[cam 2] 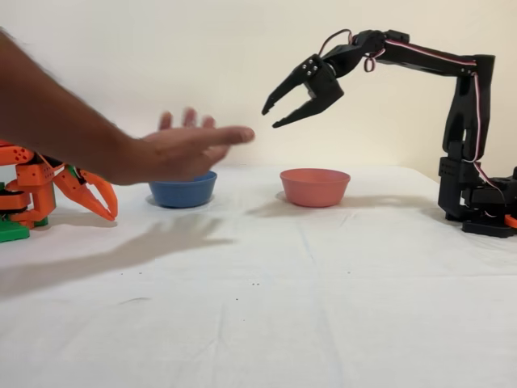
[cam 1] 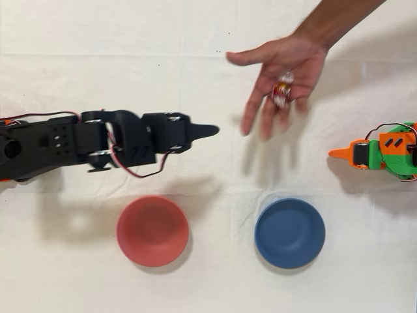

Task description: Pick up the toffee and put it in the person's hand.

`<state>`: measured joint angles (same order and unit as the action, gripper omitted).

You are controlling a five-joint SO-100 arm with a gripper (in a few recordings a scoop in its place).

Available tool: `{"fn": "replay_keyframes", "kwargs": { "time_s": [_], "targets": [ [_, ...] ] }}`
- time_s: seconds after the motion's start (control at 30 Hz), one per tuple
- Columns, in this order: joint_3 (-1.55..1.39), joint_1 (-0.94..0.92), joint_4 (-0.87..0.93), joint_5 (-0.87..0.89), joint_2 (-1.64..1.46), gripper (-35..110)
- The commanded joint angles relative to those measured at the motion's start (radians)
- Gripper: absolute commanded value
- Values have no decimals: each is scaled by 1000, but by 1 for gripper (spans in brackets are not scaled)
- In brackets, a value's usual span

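Overhead view: toffee (cam 1: 282,90) lying in the person's hand (cam 1: 287,68), fingers spread; black gripper (cam 1: 208,130) apart from it. Red bowl (cam 1: 152,231), blue bowl (cam 1: 289,233) on white cloth (cam 1: 208,287). No legible writing.
Fixed view: gripper (cam 2: 270,115) raised, jaws parted, empty; hand (cam 2: 184,151) open, blurred.

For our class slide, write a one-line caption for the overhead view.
Toffee rests in the person's hand; black arm's gripper, empty, points toward it above red bowl and blue bowl.

Pink bowl (cam 1: 152,231) beside blue bowl (cam 1: 289,233) — apart, on white cloth (cam 1: 215,287).
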<state>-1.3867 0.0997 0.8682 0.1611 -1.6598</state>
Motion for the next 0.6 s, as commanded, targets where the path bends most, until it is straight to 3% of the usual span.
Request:
{"fn": "replay_keyframes", "kwargs": {
  "time_s": [0.0, 0.57],
  "targets": [
    [-110, -15, 25, -5, -198, 9],
    [-874, -66, 26, -18, -847, 3]
  ]
}}
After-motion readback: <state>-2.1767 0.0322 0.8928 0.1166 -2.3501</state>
